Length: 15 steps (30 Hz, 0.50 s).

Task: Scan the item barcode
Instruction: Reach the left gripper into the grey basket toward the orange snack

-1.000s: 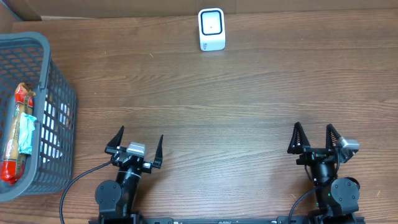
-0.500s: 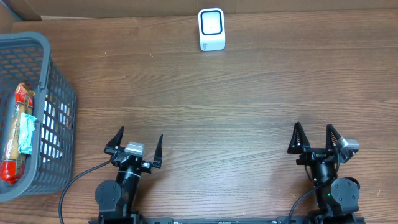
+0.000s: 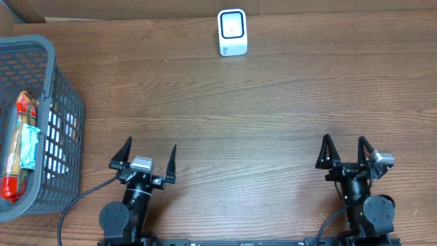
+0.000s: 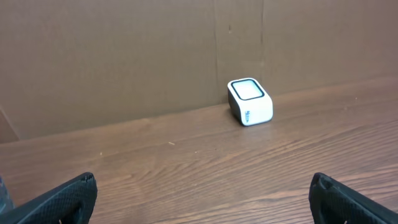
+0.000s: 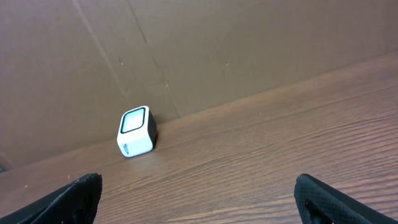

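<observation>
No step of the scan has yet been begun; the stage in hand is judged to be the approach to the item. The left pincer point(image 3: 150, 147) is seen at the near left of the brown wooden table point(image 3: 273, 102), its two black fingers spread wide and nothing held between them. The right pincer point(image 3: 344, 140), at the near right, is likewise spread wide and empty.

The goods to be scanned are found in the grey plastic mesh basket point(image 3: 68, 130) at the left edge of the table. A long red and tan packet point(image 3: 13, 160) is laid along the basket floor, with a teal wrapper point(image 3: 29, 147) lying against it. No barcode can be made out on either. The small white box-shaped scanner point(image 3: 232, 32), with its dark-framed window, is stood at the far middle of the table, close to the cardboard wall, well apart from both pincers and from the basket.

The next move is judged to fall to the left pincer, the basket being on its side. It would have to be carried over the rim, lowered between the basket walls, and closed across the packet. The barcode would then have to be turned toward the scanner window.
</observation>
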Motion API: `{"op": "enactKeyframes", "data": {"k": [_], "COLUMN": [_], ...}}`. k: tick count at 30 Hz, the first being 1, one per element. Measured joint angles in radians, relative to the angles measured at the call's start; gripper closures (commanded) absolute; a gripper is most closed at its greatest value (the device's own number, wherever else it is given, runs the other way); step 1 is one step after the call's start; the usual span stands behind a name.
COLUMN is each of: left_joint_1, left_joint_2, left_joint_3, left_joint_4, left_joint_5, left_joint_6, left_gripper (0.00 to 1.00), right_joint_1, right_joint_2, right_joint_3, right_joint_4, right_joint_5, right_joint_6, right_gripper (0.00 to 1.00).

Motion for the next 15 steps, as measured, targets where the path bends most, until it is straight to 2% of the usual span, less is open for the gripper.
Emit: {"op": "enactKeyframes", "data": {"k": [10,15], "left_joint_1": [0.0,0.0], "left_joint_2": [0.006,0.1], "left_joint_3": [0.06,0.117], "left_joint_4": [-0.029,-0.029], "left_joint_5": [0.0,0.0], "left_joint_6": [-0.032,-0.045], "left_gripper": [0.0,0.0], "right_joint_1": [0.0,0.0], "right_joint_2": [0.0,0.0], "right_joint_3": [0.0,0.0], "right_joint_4": [0.0,0.0], "right_joint_5": [0.0,0.0], "right_joint_6": [0.0,0.0], "right_gripper": [0.0,0.0]}}
